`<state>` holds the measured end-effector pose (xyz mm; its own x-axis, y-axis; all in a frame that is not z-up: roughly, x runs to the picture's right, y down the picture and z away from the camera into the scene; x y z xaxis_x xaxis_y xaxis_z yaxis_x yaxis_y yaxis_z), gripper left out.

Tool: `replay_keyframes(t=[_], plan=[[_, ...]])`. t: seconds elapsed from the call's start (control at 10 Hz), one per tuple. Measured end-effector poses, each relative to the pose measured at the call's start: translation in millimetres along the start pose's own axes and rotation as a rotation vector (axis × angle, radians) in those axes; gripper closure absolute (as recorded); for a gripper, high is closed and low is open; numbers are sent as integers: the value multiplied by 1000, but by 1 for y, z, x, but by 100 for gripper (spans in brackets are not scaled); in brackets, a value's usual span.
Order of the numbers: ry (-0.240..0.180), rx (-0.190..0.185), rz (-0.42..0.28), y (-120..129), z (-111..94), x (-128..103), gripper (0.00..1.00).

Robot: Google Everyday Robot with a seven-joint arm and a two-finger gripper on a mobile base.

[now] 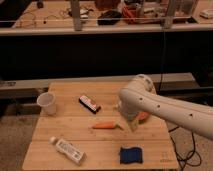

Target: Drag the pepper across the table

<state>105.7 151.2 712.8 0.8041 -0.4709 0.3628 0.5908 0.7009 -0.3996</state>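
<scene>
Gripper [131,124]: fingers released, grasping nothing; raised, just right of the pepper's stem end.
Pepper [105,126]: lying flat mid-table, green tip pointing right.
Orange bowl [144,117]: right of the gripper, partly hidden by the arm.
Table [100,150]: white cup [47,102] far left, blue sponge [131,155] near right.

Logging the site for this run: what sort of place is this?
Probably a robotics lab or workshop: a cluttered workbench with cables behind, and a wooden table of assorted test items. The gripper sits beside the pepper.
</scene>
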Motion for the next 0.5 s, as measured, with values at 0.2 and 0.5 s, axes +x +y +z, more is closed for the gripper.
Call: replay_keyframes(t=[0.2,0.5], plan=[[-2,1,-27,-1,3,0,20],[-4,2,-73,-4,8,-1,20]])
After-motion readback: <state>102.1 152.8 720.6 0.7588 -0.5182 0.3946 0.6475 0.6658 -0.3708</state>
